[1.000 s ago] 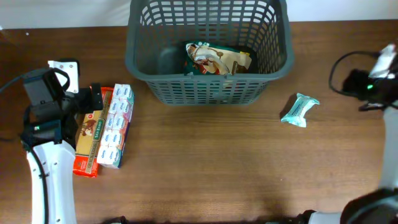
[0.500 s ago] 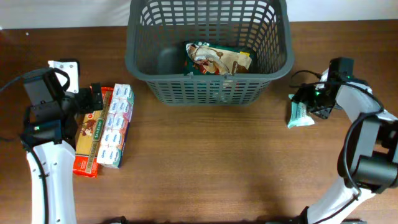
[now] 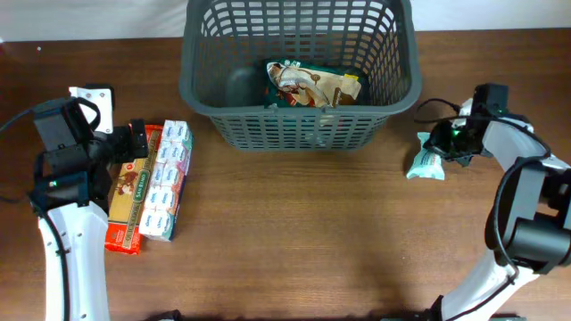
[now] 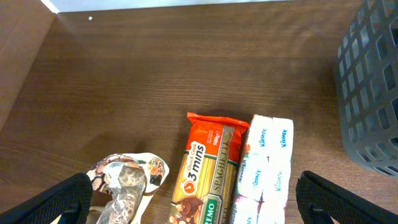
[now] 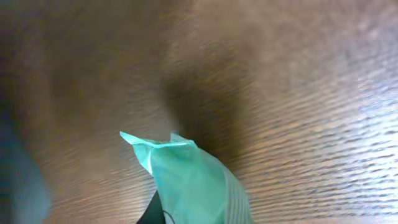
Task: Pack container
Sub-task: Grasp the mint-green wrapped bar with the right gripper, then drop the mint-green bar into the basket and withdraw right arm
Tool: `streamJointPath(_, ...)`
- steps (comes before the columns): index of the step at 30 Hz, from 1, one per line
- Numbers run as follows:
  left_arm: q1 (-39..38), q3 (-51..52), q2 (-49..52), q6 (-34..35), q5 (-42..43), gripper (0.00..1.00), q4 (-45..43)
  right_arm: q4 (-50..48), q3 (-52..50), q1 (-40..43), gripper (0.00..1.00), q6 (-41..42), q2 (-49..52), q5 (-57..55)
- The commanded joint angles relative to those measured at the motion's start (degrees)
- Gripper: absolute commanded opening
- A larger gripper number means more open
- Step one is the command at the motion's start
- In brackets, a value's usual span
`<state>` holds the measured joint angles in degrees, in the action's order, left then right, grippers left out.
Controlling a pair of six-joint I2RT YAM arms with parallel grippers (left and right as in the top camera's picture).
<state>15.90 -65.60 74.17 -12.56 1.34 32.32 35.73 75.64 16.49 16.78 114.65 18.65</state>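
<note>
Teal packet pinched in my right gripper.
I should lift high before swinging over the container; my left gripper hangs spread wide.

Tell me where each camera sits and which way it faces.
Overhead: above the table, looking straight down on basket; left arm, right arm in view.
Left wrist: high over the table, facing spaghetti, tissues; open fingers at bottom corners.
Right wrist: pressed close to the packet, table behind; own body hardly visible.
Shared: overhead and left wrist both show spaghetti, tissues, basket.
</note>
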Motion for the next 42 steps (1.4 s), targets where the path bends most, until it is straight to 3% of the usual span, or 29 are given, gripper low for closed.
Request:
streamJointPath(1, 0.31, -0.92, 0.13, 0.52, 0.63, 0.99, -0.11, 0.28, 7.04, 1.62, 0.04, 0.20, -8.92, 5.64)
streamJointPath(7, 0.28, -0.92, 0.13, 0.52, 0.63, 0.99, -0.11, 1.62, 20.57, 0.68, 0.04, -5.35, -21.62, 5.07)
streamJointPath(13, 0.28, -0.92, 0.13, 0.52, 0.63, 0.99, -0.11, 3.54, 33.09, -9.49, 0.04, -21.11, -29.07, 5.16)
streamJointPath(22, 0.28, -0.92, 0.15, 0.52, 0.63, 0.99, -0.11, 6.99, 33.77, -28.44, 0.04, -48.06, -23.21, 3.69)
streamJointPath(33, 0.31, -0.92, 0.15, 0.52, 0.63, 0.99, -0.11, 1.33, 33.79, -30.77, 0.04, -48.65, -4.90, 1.44)
streamJointPath(42, 0.28, -0.92, 0.13, 0.52, 0.63, 0.99, -0.11, 2.12, 33.77, -30.77, 0.04, -41.31, 3.56, 1.42)
